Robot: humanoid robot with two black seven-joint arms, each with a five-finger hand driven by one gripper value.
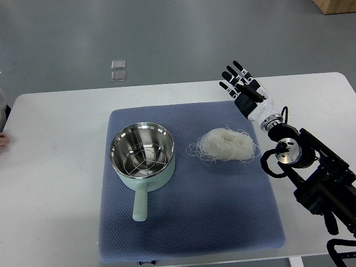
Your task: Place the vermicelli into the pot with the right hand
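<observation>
blue mat (222,211) on white table (55,167) | floor: two clear packets (118,70), perhaps

No readable text, labels, brands, numbers or signs. A small dark tag (146,260) sits on the blue mat's (189,222) edge nearest the worktop's (55,183) near edge; any print on it is too small to tell. Pot (142,156) and robot arm carry no legible marking.
</observation>
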